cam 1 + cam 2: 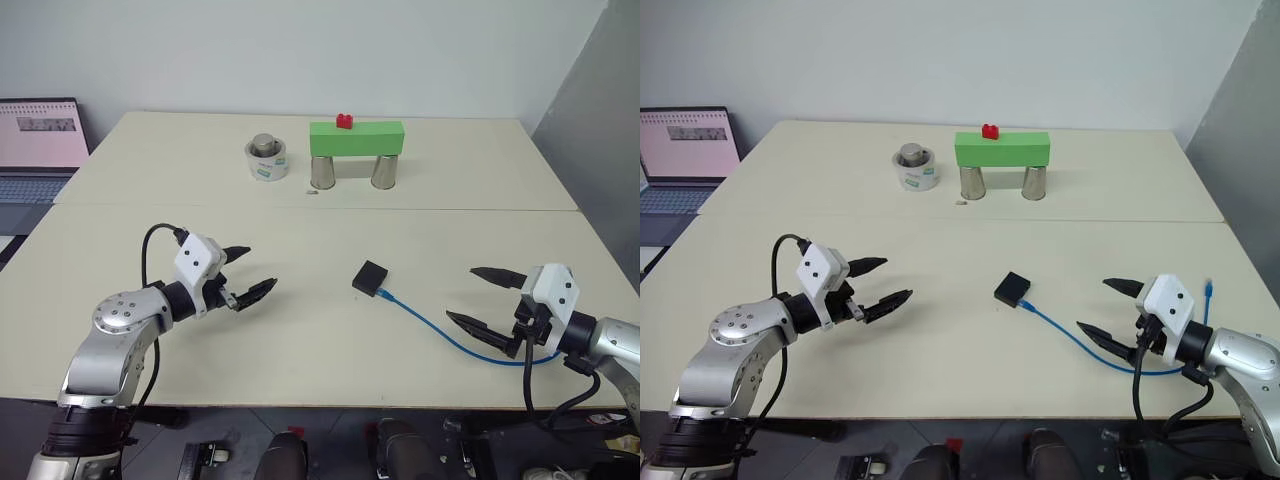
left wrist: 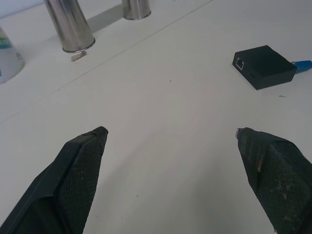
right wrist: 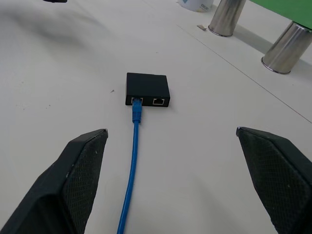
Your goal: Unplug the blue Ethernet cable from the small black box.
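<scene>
Both end effectors gape empty; blue Ethernet cable (image 3: 133, 161) (plugged into small black box (image 3: 147, 88)) trails rightward.

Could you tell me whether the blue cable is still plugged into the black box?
Plugged in: the cable ends in one of two ports on the box.

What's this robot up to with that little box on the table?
Nothing is being handled yet. A blue Ethernet cable is plugged into one port of the small black box on the table. The left gripper and right gripper hover open on either side, touching neither.
</scene>
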You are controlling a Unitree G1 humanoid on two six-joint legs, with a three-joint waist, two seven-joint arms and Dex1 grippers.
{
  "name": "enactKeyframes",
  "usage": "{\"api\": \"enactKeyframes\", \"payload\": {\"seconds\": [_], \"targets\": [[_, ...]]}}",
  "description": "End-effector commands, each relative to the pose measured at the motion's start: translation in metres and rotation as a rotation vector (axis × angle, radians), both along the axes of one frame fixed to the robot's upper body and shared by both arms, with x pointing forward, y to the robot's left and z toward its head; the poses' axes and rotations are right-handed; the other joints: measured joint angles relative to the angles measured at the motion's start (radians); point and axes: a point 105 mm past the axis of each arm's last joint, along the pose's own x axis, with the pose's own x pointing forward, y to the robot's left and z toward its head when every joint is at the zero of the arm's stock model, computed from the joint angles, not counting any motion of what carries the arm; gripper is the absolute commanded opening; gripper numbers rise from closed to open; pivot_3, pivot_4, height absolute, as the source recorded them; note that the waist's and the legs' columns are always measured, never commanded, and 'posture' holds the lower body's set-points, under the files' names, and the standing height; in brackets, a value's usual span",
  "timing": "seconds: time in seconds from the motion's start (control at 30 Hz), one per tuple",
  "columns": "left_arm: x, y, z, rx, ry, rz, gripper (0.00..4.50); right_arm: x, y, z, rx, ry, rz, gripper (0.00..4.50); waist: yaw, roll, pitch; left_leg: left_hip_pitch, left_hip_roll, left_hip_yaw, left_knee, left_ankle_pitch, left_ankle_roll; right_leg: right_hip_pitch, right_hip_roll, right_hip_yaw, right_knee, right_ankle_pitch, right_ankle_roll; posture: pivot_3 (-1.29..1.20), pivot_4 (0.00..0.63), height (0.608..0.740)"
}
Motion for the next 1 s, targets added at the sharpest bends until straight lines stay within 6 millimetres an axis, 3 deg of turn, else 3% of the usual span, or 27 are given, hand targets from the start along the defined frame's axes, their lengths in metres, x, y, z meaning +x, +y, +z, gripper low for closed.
{"api": "enactKeyframes", "payload": {"seconds": [0.03, 0.5, 0.73, 1.0], "targets": [[-0.001, -0.002, 0.014, 0.008, -0.058, -0.018, 4.5, 0.002, 0.0, 0.012, -0.006, -0.065, -0.003, 4.48, 0.0, 0.0, 0.0, 0.0, 0.0, 0.0, 0.0, 0.0, 0.0, 0.0, 0.0, 0.0, 0.0, 0.0, 0.0, 0.0, 0.15, 0.74], [-0.002, -0.007, 0.012, 0.018, -0.049, -0.022, 4.5, 0.001, 0.017, 0.007, 0.027, -0.045, 0.033, 4.48, 0.0, 0.0, 0.0, 0.0, 0.0, 0.0, 0.0, 0.0, 0.0, 0.0, 0.0, 0.0, 0.0, 0.0, 0.0, 0.0, 0.15, 0.74], [-0.018, -0.028, 0.012, -0.11, 0.057, -0.173, 4.5, 0.016, 0.047, -0.02, 0.073, 0.0, 0.025, 4.48, -0.002, 0.0, 0.0, 0.0, 0.0, 0.0, 0.0, 0.0, 0.0, 0.0, 0.0, 0.0, 0.001, 0.0, 0.0, 0.0, 0.15, 0.74], [-0.021, -0.039, 0.004, -0.017, 0.05, -0.246, 4.5, 0.043, 0.077, -0.058, 0.029, 0.085, 0.031, 4.48, -0.001, 0.0, 0.0, 0.0, 0.0, 0.0, 0.0, 0.0, 0.0, -0.001, 0.0, 0.0, 0.001, 0.0, 0.0, 0.0, 0.15, 0.74]]}}
